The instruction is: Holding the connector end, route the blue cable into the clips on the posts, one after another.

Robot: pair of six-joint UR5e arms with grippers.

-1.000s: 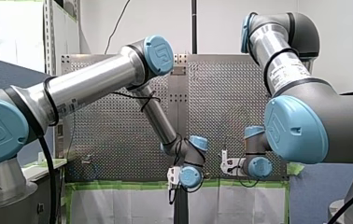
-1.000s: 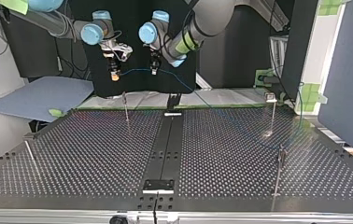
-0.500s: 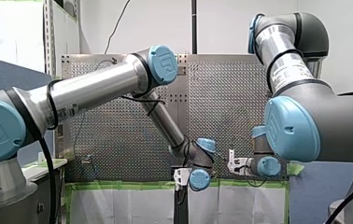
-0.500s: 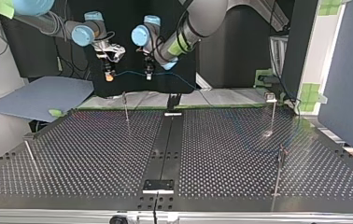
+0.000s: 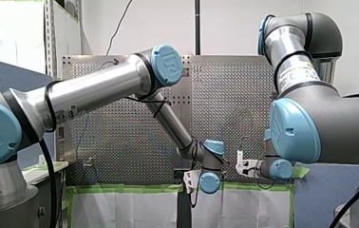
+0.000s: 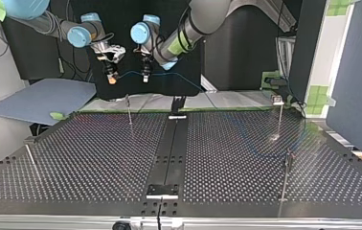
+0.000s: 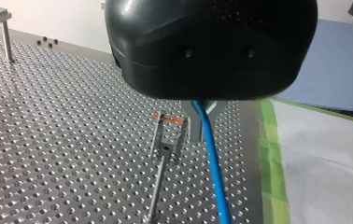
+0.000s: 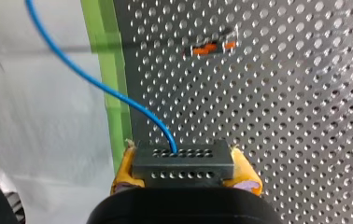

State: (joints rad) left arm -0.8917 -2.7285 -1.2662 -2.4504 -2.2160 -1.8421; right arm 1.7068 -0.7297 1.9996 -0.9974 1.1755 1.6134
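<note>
In the right wrist view my right gripper (image 8: pixel 184 171) has its yellow pads (image 8: pixel 245 173) shut on a dark grey connector block (image 8: pixel 183 161), and the blue cable (image 8: pixel 95 84) leaves the block's top. The top view has that gripper (image 6: pixel 112 79) at the far left, above the table's far edge. From there the cable (image 6: pixel 129 73) runs across to my left gripper (image 6: pixel 145 77), beside it. In the left wrist view my left gripper (image 7: pixel 201 108) is shut on the blue cable (image 7: pixel 214 172), which hangs down past a clip post (image 7: pixel 164 144) with orange levers.
Thin clip posts stand on the perforated table (image 6: pixel 227 158): one far left of centre (image 6: pixel 129 109), one far right (image 6: pixel 280 112), one near right (image 6: pixel 287 175), one near left (image 6: pixel 30 160). A grey-blue sheet (image 6: pixel 40 98) lies beyond the table's far left corner.
Both arms have carried the cable toward the top view's left, keeping their spacing. In the front view both wrists have shifted right and a little lower.
</note>
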